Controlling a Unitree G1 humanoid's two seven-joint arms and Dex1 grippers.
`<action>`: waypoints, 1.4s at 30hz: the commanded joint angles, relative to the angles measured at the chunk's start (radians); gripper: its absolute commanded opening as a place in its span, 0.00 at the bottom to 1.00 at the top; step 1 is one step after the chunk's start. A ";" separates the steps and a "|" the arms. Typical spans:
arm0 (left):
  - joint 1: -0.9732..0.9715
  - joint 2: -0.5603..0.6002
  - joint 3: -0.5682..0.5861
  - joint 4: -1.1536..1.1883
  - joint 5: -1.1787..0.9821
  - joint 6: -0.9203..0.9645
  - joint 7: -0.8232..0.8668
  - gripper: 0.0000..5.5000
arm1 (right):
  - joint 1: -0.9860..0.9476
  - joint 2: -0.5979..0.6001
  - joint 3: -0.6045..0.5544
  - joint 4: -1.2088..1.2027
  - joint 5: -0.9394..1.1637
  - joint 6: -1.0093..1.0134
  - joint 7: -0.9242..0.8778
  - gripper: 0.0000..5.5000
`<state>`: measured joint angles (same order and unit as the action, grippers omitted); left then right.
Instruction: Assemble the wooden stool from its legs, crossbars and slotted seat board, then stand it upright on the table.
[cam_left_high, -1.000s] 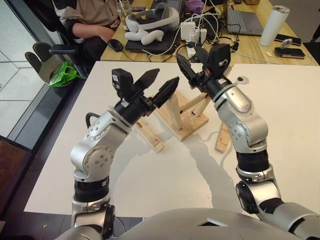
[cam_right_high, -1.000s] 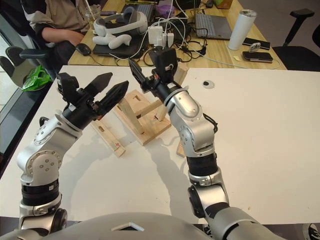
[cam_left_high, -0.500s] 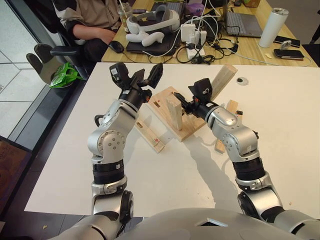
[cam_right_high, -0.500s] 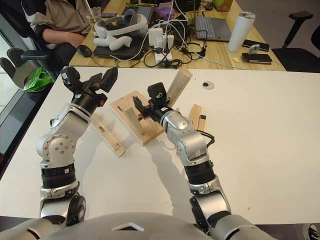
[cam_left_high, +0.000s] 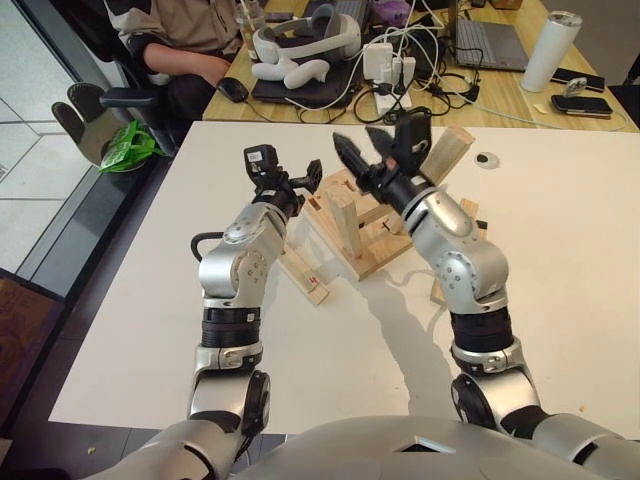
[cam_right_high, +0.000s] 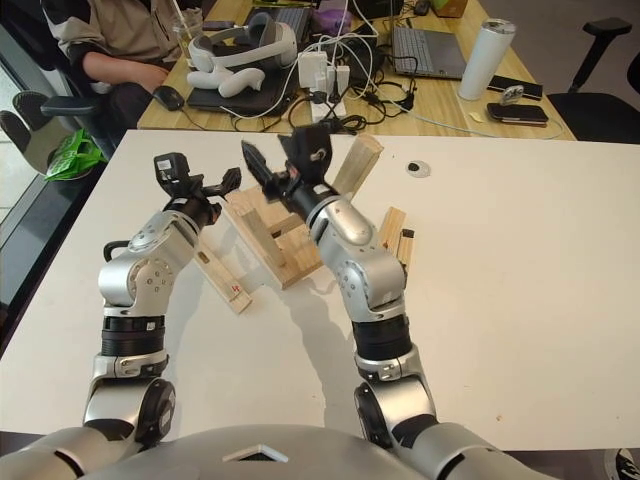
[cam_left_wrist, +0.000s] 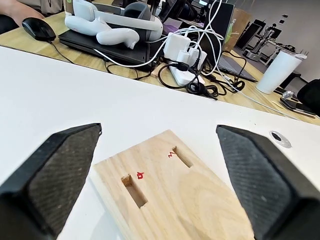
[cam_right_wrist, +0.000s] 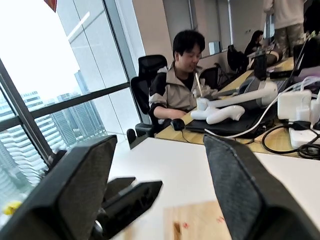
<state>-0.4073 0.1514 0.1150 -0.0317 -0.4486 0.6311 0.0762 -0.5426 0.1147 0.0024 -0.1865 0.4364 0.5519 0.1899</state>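
The slotted seat board (cam_left_high: 378, 255) lies flat mid-table with pale wooden legs (cam_left_high: 345, 225) and a crossbar (cam_left_high: 378, 213) standing up from it. One leg (cam_left_high: 447, 155) leans up at its far right. My left gripper (cam_left_high: 303, 178) is open, low at the board's far-left corner. In the left wrist view its fingers (cam_left_wrist: 55, 175) straddle the board end (cam_left_wrist: 170, 200), where two slots carry red marks. My right gripper (cam_left_high: 353, 137) is open and empty, raised above the legs. The right wrist view looks between its fingers (cam_right_wrist: 240, 185) at the left gripper (cam_right_wrist: 130, 195).
A loose slotted bar (cam_left_high: 300, 272) lies left of the board and another wooden piece (cam_left_high: 441, 285) lies to its right. A desk (cam_left_high: 520, 95) with cables, a headset, a laptop and a tumbler (cam_left_high: 548, 50) adjoins the far edge. A person sits at far left.
My left gripper came down and right to the board's far-left corner. My right gripper lifted from low beside the upright leg to above the assembly.
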 joint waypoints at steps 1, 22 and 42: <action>0.001 -0.001 0.054 -0.046 0.042 -0.028 0.049 0.77 | -0.229 -0.163 -0.286 -0.016 0.173 0.039 -0.050 0.58; -0.028 -0.008 0.056 -0.118 0.181 -0.010 0.051 0.77 | 0.198 -0.276 -0.151 0.115 0.049 0.005 0.099 0.58; 0.031 0.143 0.196 -0.342 0.105 0.029 -0.109 0.55 | 0.131 -0.296 -0.230 -0.216 0.236 0.101 0.058 0.31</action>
<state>-0.3657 0.2437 0.2784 -0.3259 -0.3254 0.6180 -0.0132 -0.3546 -0.1671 -0.1971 -0.3762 0.6467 0.6518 0.2777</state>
